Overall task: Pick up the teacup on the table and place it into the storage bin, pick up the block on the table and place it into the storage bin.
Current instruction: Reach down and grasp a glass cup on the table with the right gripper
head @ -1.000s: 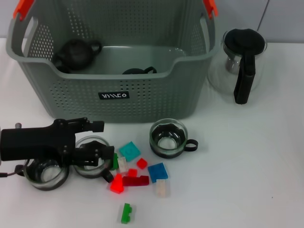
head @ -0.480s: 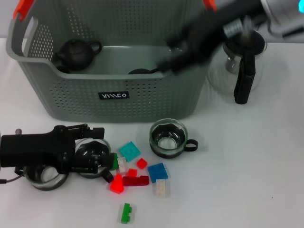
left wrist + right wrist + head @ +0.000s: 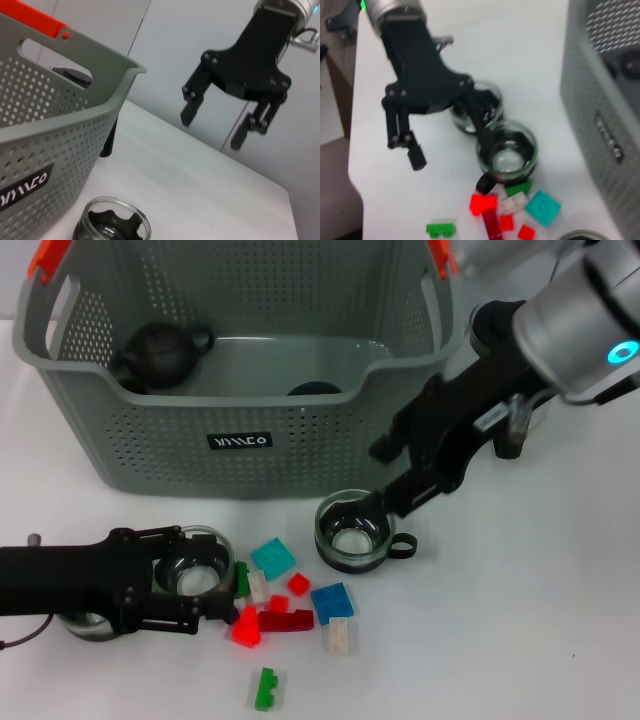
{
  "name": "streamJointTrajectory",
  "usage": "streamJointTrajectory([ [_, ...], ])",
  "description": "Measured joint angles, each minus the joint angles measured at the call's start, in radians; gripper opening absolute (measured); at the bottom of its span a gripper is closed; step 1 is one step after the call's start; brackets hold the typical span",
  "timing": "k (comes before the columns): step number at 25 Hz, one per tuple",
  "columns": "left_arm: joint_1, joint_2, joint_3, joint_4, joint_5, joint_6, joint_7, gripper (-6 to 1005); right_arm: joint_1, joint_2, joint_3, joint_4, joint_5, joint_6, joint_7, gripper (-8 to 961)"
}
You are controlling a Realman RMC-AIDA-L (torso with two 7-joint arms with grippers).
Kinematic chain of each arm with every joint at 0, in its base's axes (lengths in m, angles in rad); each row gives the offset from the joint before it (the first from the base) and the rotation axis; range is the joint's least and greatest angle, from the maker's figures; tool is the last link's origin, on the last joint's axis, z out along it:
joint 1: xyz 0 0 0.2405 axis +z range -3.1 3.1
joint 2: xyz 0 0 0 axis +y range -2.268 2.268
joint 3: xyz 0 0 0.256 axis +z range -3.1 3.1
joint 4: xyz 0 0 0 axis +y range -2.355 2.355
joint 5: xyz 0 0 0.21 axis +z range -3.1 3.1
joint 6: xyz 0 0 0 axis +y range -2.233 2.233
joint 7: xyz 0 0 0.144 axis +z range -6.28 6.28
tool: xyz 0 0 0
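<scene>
Head view: storage bin [image 3: 240, 430] sits at the back of the white counter [image 3: 520, 620], a dark teapot [image 3: 160, 348] and another dark item inside. Three glass teacups are not yet binned: middle teacup [image 3: 352, 530] in front of the bin, a second teacup [image 3: 192, 575] to its left, a third [image 3: 85, 620] mostly hidden under the left arm. Loose blocks [image 3: 285, 600] are scattered between them, none in the bin as far as visible. Left claw [image 3: 205, 590] hovers above the second teacup, fingers spread over it, not clenched. Right claw [image 3: 395, 475] hangs well above the middle teacup, holding nothing. Glass pot [image 3: 510, 370] stands right of the bin, partly hidden by the right arm.

Left wrist view: right claw [image 3: 225, 117] in the air, fingers apart, empty; bin [image 3: 60, 130] wall and middle teacup [image 3: 112, 230] below.

Right wrist view: left claw [image 3: 445, 160] released, one finger above the teacup [image 3: 507, 152], blocks [image 3: 515, 212] nearby.

Judgement: early stage; cups and blocks left to move.
</scene>
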State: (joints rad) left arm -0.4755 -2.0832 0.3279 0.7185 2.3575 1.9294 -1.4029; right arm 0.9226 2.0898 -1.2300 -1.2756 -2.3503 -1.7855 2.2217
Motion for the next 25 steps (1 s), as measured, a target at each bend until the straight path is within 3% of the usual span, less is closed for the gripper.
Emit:
streamJointTrajectory([
  [12, 0.002, -0.003, 0.003, 0.001, 0.019, -0.011, 0.007, 919, 0.042, 0.009, -0.209, 0.149, -0.062, 0.111, -0.005, 659],
  [25, 0.017, -0.011, -0.009, -0.009, 0.006, -0.038, 0.018, 919, 0.042, 0.009, -0.345, 0.206, -0.066, 0.223, -0.115, 659],
])
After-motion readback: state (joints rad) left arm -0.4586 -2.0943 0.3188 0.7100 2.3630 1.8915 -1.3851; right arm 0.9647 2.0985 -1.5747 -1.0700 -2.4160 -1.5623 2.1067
